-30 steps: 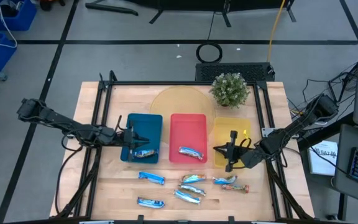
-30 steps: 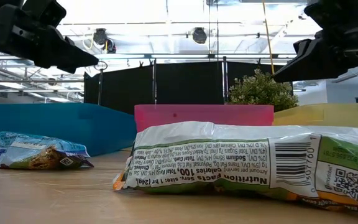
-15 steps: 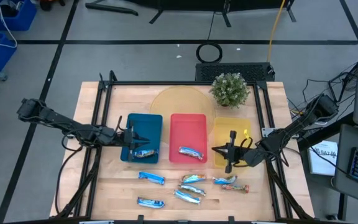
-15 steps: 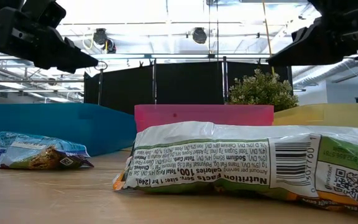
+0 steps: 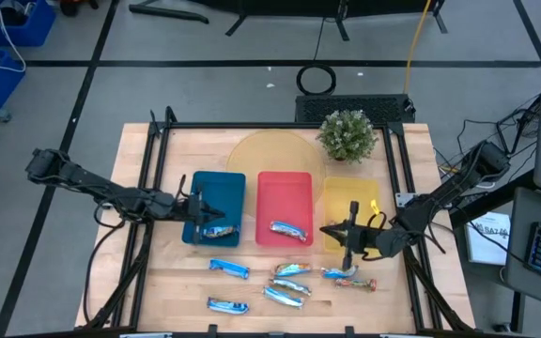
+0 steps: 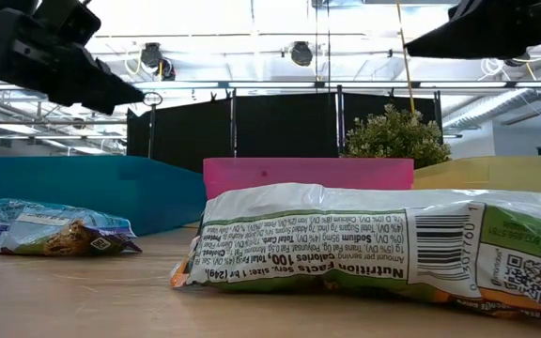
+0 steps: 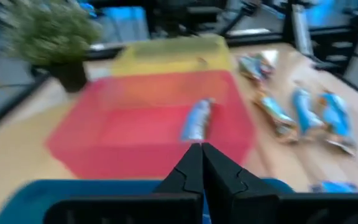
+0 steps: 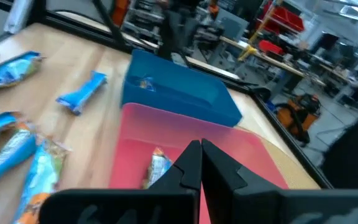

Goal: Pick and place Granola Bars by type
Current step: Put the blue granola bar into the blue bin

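In the high view several shiny granola bars lie on the table near its near edge: blue ones (image 5: 228, 268) (image 5: 226, 306), silvery-blue ones (image 5: 291, 270) (image 5: 285, 296), and two with orange-red (image 5: 339, 273) (image 5: 363, 284). One bar (image 5: 217, 230) lies in the blue tray (image 5: 216, 186), another (image 5: 287, 230) in the red tray (image 5: 285, 192). My left gripper (image 5: 214, 207) hovers shut over the blue tray and holds nothing (image 7: 201, 147). My right gripper (image 5: 327, 229) is shut and bare (image 8: 200, 144), over the near end of the yellow tray (image 5: 350, 197).
A potted plant (image 5: 347, 134) stands at the far edge, beside a round yellowish disc (image 5: 266, 155) behind the trays. A black frame (image 5: 148, 169) runs round the table. In the low view one large bar (image 6: 374, 249) fills the foreground, with a blue bar (image 6: 45, 230) to its left.
My right gripper has risen a little, away from the loose bars, staying shut. My left arm has kept still, and no bar has moved.
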Motion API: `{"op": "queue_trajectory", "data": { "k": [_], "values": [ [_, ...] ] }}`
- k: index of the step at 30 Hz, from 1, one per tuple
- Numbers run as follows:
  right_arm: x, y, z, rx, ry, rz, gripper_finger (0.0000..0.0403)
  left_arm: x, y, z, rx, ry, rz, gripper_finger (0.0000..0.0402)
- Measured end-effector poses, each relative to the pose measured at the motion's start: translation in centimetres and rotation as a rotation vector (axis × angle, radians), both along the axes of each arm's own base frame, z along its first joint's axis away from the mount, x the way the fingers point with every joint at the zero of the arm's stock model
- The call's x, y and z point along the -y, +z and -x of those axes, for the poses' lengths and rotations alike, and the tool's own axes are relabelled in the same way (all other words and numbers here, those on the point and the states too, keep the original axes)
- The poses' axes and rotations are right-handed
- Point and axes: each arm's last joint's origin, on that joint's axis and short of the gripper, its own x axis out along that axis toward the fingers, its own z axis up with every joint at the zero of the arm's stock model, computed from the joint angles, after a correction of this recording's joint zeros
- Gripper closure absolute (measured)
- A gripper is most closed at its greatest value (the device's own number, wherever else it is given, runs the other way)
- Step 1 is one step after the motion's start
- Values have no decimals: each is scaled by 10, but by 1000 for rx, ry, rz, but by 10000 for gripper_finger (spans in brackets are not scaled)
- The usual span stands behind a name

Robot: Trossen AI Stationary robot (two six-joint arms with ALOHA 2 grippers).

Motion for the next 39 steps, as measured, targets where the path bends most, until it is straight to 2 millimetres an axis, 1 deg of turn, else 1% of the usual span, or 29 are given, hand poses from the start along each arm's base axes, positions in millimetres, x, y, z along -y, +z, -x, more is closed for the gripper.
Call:
{"op": "queue_trajectory", "data": {
  "k": [3,5,9,13,16,20,22,24,26,29,32,36,39],
  "values": [
    [1,-3,1,-19,-10,-8,403,4,-1,1,-9,-46,13,395],
    [1,-4,1,-28,-14,-15,403,10,-1,3,-10,-81,21,381],
    [1,-4,1,-28,-12,-23,403,29,-1,8,-1,-150,4,332],
    [1,-5,1,-35,-13,-25,403,50,1,9,-29,-181,37,266],
    [1,-7,2,-49,-12,-15,403,61,10,6,-38,-106,20,219],
    [1,-6,2,-48,-12,-16,403,65,16,3,-104,53,-106,180],
    [1,-6,2,-48,-12,-16,403,65,18,0,-112,70,-114,169],
    [1,-6,2,-48,-12,-16,403,67,17,-3,-133,23,-98,162],
    [1,-7,2,-52,-12,-13,403,70,13,-6,-160,-3,-93,156],
    [2,-7,2,-58,-9,3,403,78,5,-11,-225,10,-103,154],
    [2,-7,2,-60,-9,6,403,96,-1,-20,-298,-39,-85,154],
    [2,-7,2,-60,-8,8,403,127,-1,-35,-353,-134,-80,153],
    [2,-7,2,-60,-9,6,403,139,-6,-42,-489,-104,-110,153]
  ]
}}
